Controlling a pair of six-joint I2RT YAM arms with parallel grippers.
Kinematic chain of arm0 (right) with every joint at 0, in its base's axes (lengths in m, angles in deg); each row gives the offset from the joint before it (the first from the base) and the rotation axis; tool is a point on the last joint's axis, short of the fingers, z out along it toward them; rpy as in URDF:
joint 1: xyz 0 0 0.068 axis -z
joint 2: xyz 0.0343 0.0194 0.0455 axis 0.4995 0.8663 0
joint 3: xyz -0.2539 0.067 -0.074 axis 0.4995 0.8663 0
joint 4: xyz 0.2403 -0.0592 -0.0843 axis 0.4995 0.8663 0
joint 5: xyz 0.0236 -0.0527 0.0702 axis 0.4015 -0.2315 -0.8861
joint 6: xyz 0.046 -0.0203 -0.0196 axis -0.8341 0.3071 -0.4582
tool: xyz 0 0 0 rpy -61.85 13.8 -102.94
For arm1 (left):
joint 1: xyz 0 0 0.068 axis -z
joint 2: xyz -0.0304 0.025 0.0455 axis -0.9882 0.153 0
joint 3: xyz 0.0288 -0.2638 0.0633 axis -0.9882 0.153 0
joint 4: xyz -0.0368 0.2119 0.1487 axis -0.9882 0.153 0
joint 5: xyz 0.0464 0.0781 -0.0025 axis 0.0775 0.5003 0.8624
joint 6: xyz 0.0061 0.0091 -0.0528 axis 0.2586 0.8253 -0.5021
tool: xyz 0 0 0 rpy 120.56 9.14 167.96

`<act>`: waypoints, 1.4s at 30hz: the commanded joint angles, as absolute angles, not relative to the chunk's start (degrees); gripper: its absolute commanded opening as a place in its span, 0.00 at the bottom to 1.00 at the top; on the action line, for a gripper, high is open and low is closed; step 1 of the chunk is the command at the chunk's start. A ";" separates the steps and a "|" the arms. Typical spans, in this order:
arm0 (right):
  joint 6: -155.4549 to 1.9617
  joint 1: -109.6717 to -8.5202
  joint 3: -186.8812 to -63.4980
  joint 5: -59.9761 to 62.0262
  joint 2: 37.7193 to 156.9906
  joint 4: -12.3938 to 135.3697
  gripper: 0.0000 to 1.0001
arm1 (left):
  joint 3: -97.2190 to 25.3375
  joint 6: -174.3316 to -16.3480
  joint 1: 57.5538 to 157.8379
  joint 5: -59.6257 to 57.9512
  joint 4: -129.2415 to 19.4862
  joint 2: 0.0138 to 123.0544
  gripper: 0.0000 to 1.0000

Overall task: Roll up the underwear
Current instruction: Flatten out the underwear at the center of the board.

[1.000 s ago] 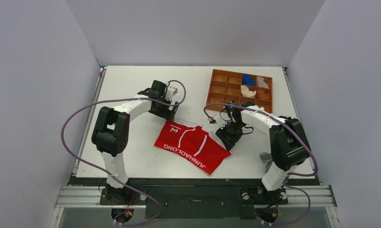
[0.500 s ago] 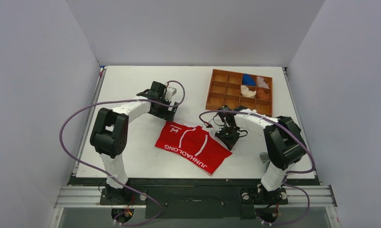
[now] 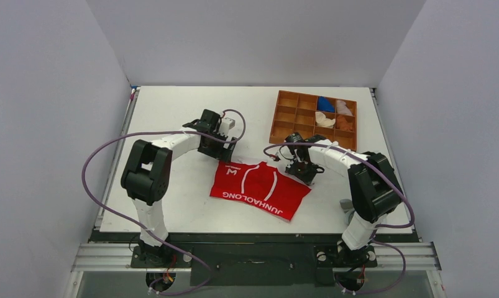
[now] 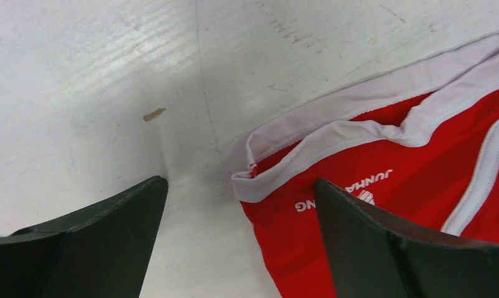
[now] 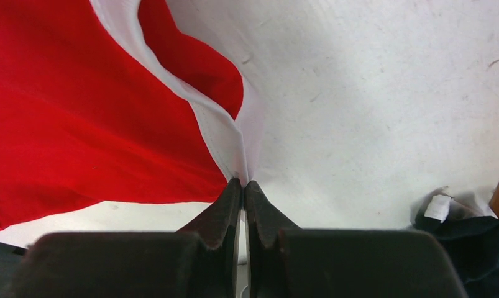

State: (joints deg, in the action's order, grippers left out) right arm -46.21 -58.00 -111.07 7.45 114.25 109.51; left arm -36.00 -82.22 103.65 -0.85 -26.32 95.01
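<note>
A: Red underwear [image 3: 260,189] lies flat mid-frame on the table [image 3: 172,112], lettered waistband along its lower edge.
B: Right gripper [image 5: 242,186] clenched on the white trim, upper-right corner! Left gripper [image 4: 240,186] spread wide, straddling the upper-left corner.

One underwear [image 3: 259,189]; one divided tray [image 3: 288,115]

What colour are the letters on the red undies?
White, on the red underwear; clearest in the top external view.

Bright, even light — soft shadows, sharp.
</note>
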 commanded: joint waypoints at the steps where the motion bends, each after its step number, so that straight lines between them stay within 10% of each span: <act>1: -44.83 -56.98 -113.11 10.37 113.79 109.41 0.00 | -40.72 -84.24 104.36 -4.10 -28.39 98.82 0.86; 6: -44.54 -55.79 -113.28 9.36 115.32 109.12 0.01 | -42.26 -85.79 104.36 -5.37 -28.53 101.60 0.61; 11: -44.45 -53.54 -112.82 9.19 116.17 108.78 0.02 | -41.03 -85.88 103.88 -6.84 -28.71 101.43 0.03; 21: -45.57 -49.98 -113.87 10.65 116.55 107.33 0.13 | -32.50 -85.57 101.86 -3.13 -32.79 93.29 0.00; 23: -45.62 -49.94 -114.60 9.40 115.55 107.79 0.21 | -32.04 -85.50 101.85 -4.66 -33.19 92.29 0.12; 28: -45.17 -49.90 -117.16 -0.67 111.86 110.04 0.34 | -32.12 -84.18 101.85 -7.28 -32.56 89.72 0.86; 30: -45.15 -49.93 -118.53 -4.43 110.31 110.56 0.36 | -31.45 -83.30 101.77 -7.41 -33.40 87.63 0.96; 42: -47.81 -53.21 -127.92 -20.43 116.09 109.29 0.36 | -16.17 -62.30 105.08 -15.87 -32.52 68.08 0.97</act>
